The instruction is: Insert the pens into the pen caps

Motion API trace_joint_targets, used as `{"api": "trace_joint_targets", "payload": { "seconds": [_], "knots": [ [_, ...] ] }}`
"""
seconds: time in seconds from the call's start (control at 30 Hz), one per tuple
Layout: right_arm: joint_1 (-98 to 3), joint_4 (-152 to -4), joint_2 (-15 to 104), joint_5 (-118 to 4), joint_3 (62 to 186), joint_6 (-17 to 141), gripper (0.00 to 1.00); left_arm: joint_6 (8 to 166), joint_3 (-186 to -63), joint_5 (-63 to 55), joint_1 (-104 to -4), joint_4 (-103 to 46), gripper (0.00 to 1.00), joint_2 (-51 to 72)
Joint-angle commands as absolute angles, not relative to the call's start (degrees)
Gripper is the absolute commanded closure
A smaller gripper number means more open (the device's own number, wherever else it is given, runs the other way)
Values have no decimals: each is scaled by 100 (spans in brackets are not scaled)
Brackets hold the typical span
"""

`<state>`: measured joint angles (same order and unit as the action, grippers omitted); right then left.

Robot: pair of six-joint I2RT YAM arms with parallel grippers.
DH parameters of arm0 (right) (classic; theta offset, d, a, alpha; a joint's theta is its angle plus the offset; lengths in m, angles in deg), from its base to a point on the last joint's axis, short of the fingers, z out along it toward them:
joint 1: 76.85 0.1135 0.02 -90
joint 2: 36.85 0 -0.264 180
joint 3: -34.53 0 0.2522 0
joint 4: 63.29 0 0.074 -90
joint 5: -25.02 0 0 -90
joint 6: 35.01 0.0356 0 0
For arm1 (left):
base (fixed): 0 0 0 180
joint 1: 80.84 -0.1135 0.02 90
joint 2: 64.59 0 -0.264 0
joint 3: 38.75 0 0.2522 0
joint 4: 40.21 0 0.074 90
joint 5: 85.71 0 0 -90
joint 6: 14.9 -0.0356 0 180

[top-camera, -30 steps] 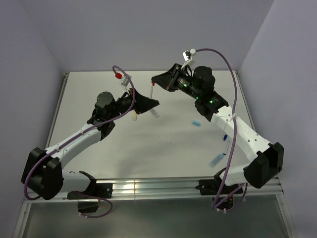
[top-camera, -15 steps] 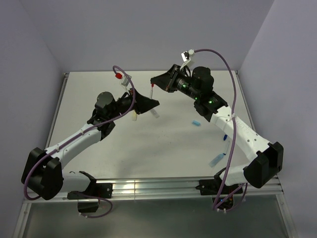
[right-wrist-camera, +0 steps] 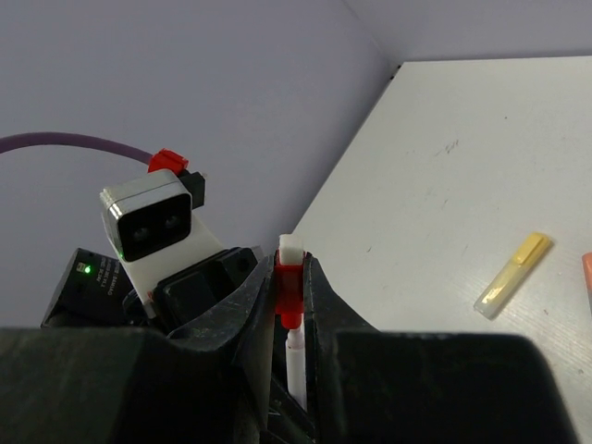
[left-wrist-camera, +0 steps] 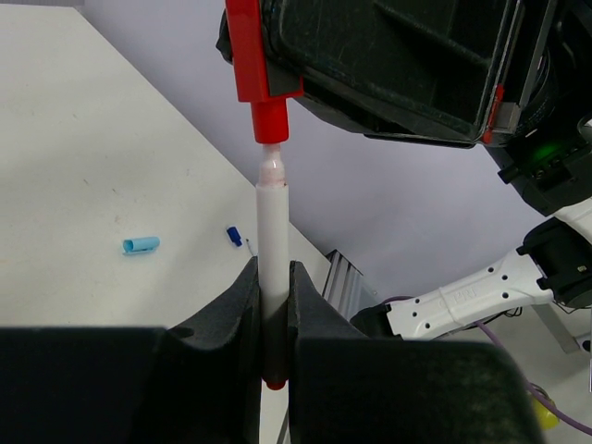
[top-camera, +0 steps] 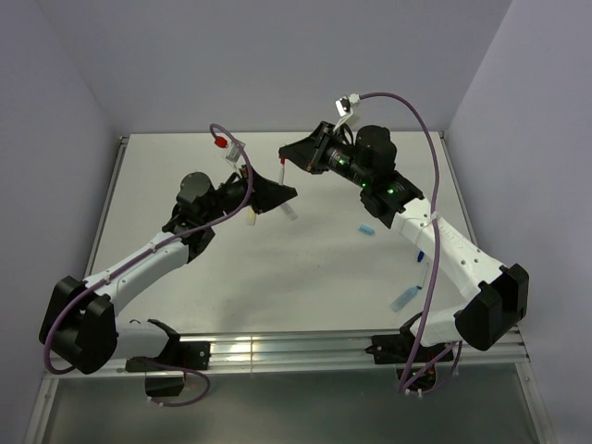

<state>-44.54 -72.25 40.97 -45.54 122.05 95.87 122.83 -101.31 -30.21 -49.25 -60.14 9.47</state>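
My left gripper (left-wrist-camera: 274, 277) is shut on a thin white pen (left-wrist-camera: 272, 231) with a red end and holds it upright above the table. My right gripper (right-wrist-camera: 289, 268) is shut on the red cap (right-wrist-camera: 289, 289). In the left wrist view the red cap (left-wrist-camera: 254, 65) sits right over the pen's pinkish tip, its mouth touching the tip. In the top view the two grippers meet above the far middle of the table, left (top-camera: 277, 191) below right (top-camera: 287, 154), with the cap (top-camera: 282, 163) between them.
On the table lie a light blue cap (top-camera: 367, 228), a dark blue piece (top-camera: 419, 254), a light blue marker (top-camera: 403, 298), a white marker (top-camera: 291, 212) and a yellowish marker (right-wrist-camera: 511, 276). An orange piece (right-wrist-camera: 587, 268) shows at the right wrist view's edge.
My right arm has shifted slightly to the left with the red cap. The left arm and its pen have stayed still.
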Motion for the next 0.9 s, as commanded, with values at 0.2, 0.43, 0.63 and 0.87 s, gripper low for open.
{"api": "trace_joint_targets", "payload": {
  "seconds": [0.2,0.43,0.63,0.87],
  "knots": [
    [-4231,-7089,3945,-4792,12169,9411,100,12248,-10164,-2753,-4902,-6442,100,695],
    [-4117,-7353,3961,-5021,12282,9243,100,12125,-10261,-2445,-4902,-6196,100,660],
    [-4073,-7476,4023,-5057,12370,9199,100,11844,-10454,-2164,-4902,-5739,100,616],
    [-3967,-7661,4076,-5215,12546,9112,100,11685,-10656,-1909,-4894,-5440,100,642]
  ]
}}
